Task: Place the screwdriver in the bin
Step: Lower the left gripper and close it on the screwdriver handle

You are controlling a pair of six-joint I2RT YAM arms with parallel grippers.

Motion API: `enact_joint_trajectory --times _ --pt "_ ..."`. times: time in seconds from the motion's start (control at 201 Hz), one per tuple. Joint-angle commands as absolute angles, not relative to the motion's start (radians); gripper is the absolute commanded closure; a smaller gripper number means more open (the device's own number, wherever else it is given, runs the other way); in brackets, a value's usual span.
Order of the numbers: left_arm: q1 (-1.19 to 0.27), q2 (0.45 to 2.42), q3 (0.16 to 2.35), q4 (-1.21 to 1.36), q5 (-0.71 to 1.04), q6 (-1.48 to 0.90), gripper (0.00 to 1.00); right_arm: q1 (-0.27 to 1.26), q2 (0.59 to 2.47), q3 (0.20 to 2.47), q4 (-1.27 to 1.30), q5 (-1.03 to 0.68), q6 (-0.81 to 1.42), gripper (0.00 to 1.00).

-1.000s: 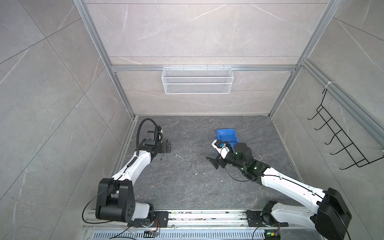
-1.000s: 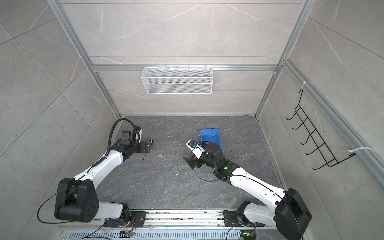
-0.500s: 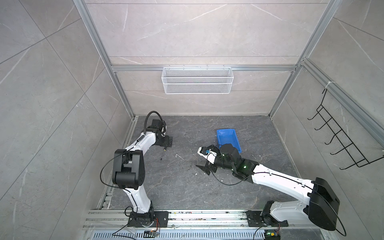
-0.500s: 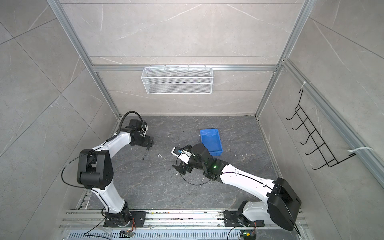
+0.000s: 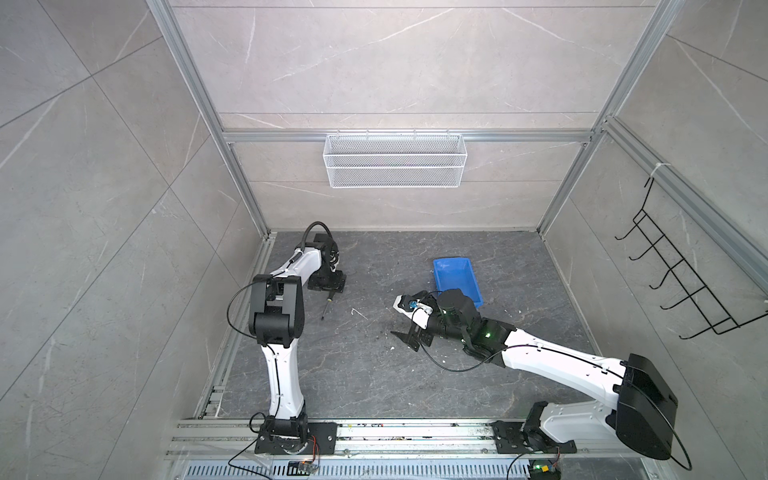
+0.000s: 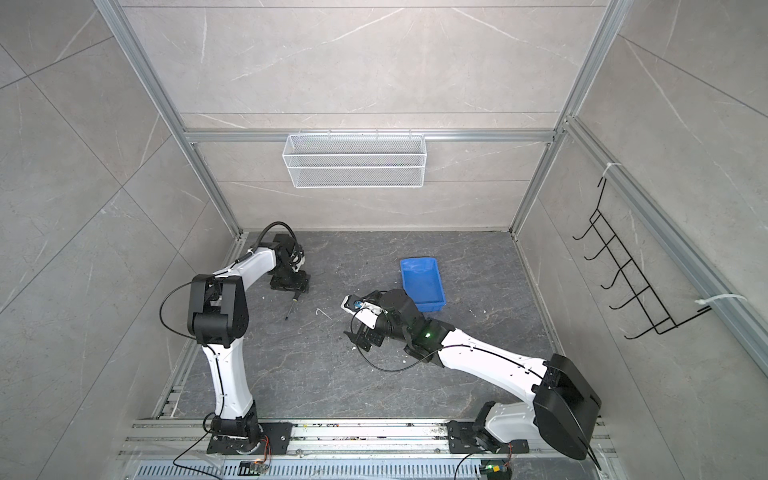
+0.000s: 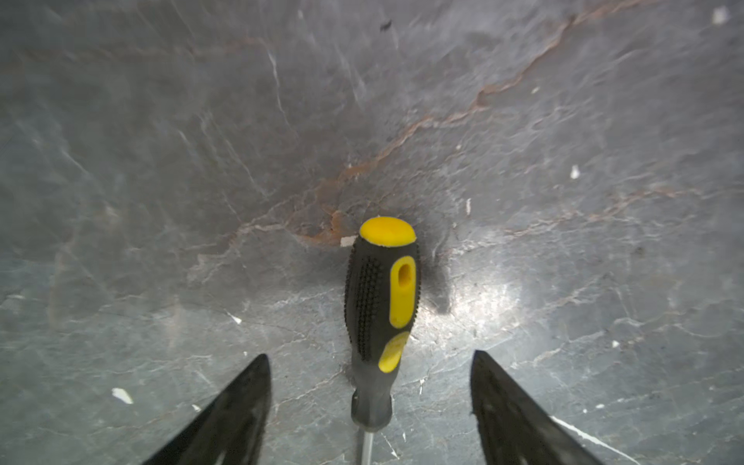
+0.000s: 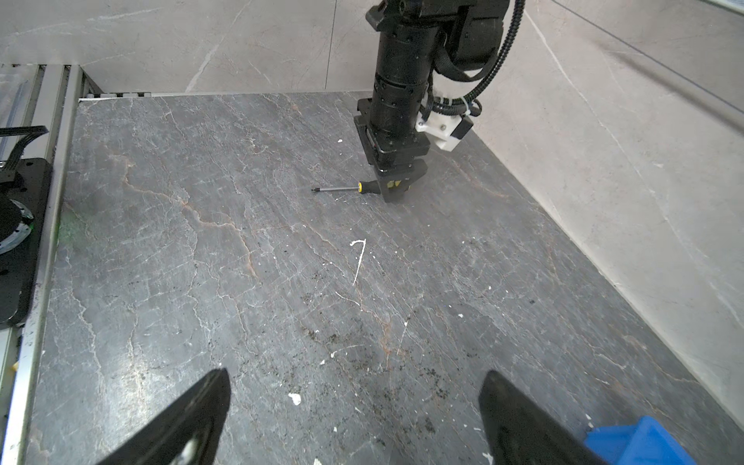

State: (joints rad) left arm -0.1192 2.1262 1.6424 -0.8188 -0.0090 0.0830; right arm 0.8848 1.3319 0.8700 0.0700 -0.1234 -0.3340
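Left gripper [image 7: 368, 354] jaws apart, straddling small black-and-yellow-handled screwdriver [image 7: 382, 306], no contact yet. Risk: round handle rolls or squirts out if pinched at its tapered neck. Shallow blue plastic bin [image 5: 455, 274] is well apart, just beside the empty, wide-open right gripper [image 8: 355, 373].

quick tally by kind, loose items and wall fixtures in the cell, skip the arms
screwdriver: 1
blue bin: 1
white mesh basket: 1
black hook rack: 1
Total: 4
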Motion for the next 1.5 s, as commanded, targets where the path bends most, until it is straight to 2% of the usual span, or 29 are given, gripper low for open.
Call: enact_joint_trajectory --times 0.0,0.259,0.507,0.697,0.861,1.124,1.498 --pt "-0.121 2.147 1.683 -0.879 -0.034 0.094 0.29 0.893 1.315 0.875 0.063 -0.110 -0.323 0.01" --pt "-0.121 2.201 1.732 -0.882 -0.038 0.091 0.40 0.902 1.316 0.861 0.075 -0.110 -0.313 0.01" --pt "-0.127 2.228 1.748 -0.882 -0.036 0.089 0.59 0.907 1.315 0.853 0.078 -0.098 -0.312 0.01" --pt "-0.129 2.235 1.734 -0.875 -0.035 0.082 0.85 0.908 1.319 0.854 0.081 -0.100 -0.312 0.01" --pt "-0.129 2.218 1.715 -0.858 -0.040 0.081 0.99 0.909 1.321 0.856 0.084 -0.101 -0.311 0.01" --pt "-0.135 2.184 1.701 -0.842 -0.049 0.079 1.00 0.909 1.319 0.854 0.102 -0.090 -0.306 0.01" --pt "-0.156 1.988 1.615 -0.769 -0.051 0.050 1.00 0.909 1.274 0.824 0.154 -0.092 -0.270 0.01"
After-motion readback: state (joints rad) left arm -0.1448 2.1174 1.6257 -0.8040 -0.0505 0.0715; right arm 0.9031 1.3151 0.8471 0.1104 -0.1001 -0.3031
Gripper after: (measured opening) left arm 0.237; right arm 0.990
